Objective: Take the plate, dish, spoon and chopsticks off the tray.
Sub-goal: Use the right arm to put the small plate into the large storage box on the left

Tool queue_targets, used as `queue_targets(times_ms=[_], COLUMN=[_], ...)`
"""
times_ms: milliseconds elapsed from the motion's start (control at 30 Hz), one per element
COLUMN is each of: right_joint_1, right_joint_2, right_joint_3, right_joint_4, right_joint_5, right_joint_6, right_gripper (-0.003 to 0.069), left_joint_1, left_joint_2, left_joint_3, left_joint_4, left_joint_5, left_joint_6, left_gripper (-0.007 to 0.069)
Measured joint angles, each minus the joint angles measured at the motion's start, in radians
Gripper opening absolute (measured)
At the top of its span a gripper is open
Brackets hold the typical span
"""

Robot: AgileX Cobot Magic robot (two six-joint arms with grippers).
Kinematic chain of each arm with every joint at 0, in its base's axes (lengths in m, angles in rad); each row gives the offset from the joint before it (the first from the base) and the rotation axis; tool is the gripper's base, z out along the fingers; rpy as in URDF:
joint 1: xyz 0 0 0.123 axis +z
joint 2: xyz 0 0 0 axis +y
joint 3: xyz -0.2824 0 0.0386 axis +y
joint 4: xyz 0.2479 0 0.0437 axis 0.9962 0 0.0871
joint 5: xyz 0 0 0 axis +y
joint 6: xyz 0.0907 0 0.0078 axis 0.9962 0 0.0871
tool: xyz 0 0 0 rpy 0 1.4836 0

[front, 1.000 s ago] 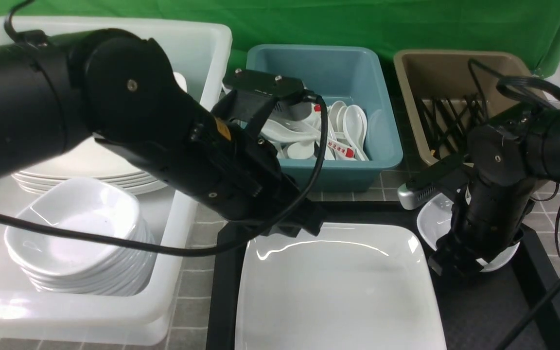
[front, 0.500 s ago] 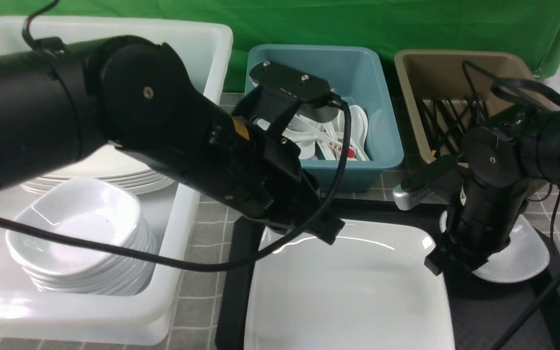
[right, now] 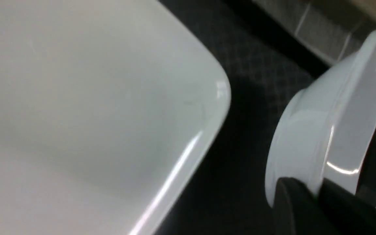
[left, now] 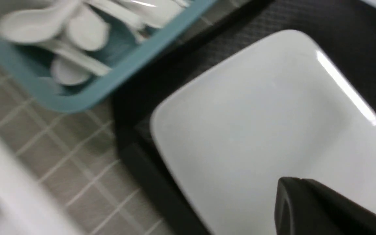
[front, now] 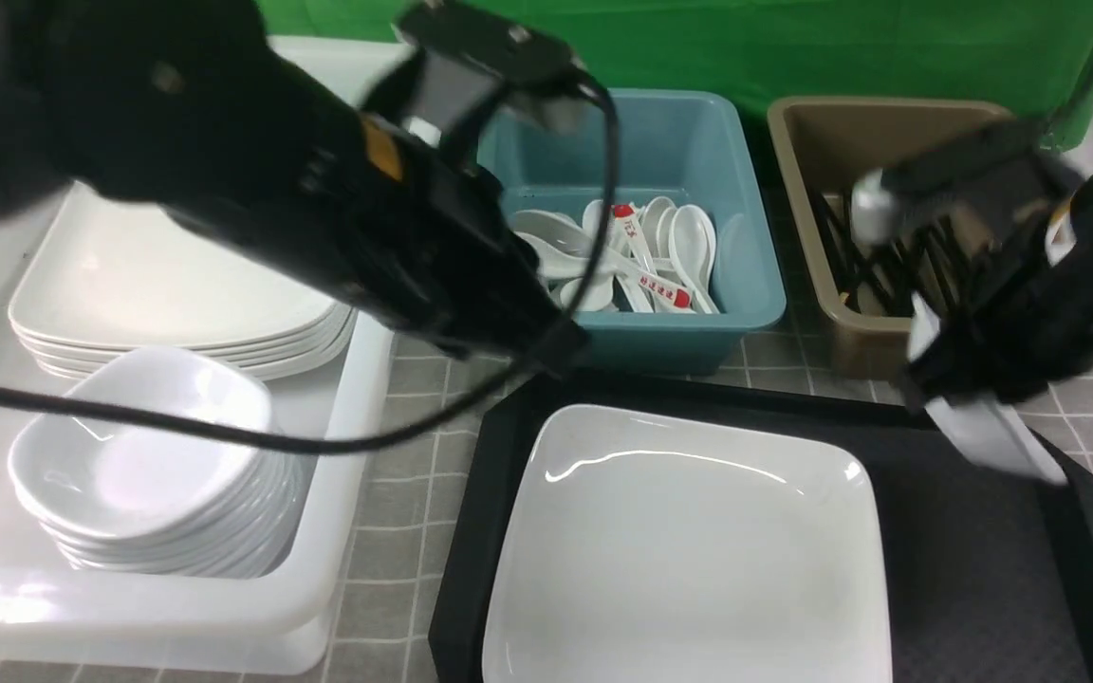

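Observation:
The large white square plate (front: 689, 550) lies on the black tray (front: 964, 569); it also shows in the left wrist view (left: 273, 114) and the right wrist view (right: 93, 98). My right gripper (front: 935, 398) is shut on the rim of a small white dish (front: 988, 432) and holds it tilted above the tray's far right corner. The right wrist view shows that grip (right: 318, 187) on the dish (right: 331, 130). My left gripper (front: 561, 356) is shut and empty, raised above the tray's far left corner (left: 300, 182). No loose spoon or chopsticks show on the tray.
A white bin (front: 347, 455) on the left holds stacked square plates (front: 167, 285) and stacked small dishes (front: 148, 455). A teal bin (front: 755, 237) behind the tray holds several white spoons. A brown bin (front: 850, 323) at the back right holds black chopsticks. A green curtain hangs behind.
My right gripper has lifted the dish off the tray, up and to the right, tilting it. My left arm has risen and drawn back to the left, away from the plate.

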Motion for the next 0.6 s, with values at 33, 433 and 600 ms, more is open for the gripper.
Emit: queue_targets(times_ms=[33,433,600], right_joint_1=[0.019,0.521,0.605], right_joint_2=[-0.012,0.172,0.347], right_joint_3=[-0.028,-0.373,-0.497], right_joint_4=[0.021,0.134,0.134], right_joint_5=[-0.001,-0.349,-0.456], right_joint_6=[-0.005,-0.018,-0.032], right_gripper=[0.0064,0.0064,0.0064], left_joint_1=[0.019,0.551,0.758], left_joint_2=[-0.025,-0.416,-0.528], left_joint_3=[-0.007,0.034,0.146], left_joint_4=[0.019,0.068,0.066], left_joint_5=[0.024,0.139,0.091], left_joint_6=[-0.019,-0.120,-0.120], left_gripper=[0.0002,0.0002,0.0002])
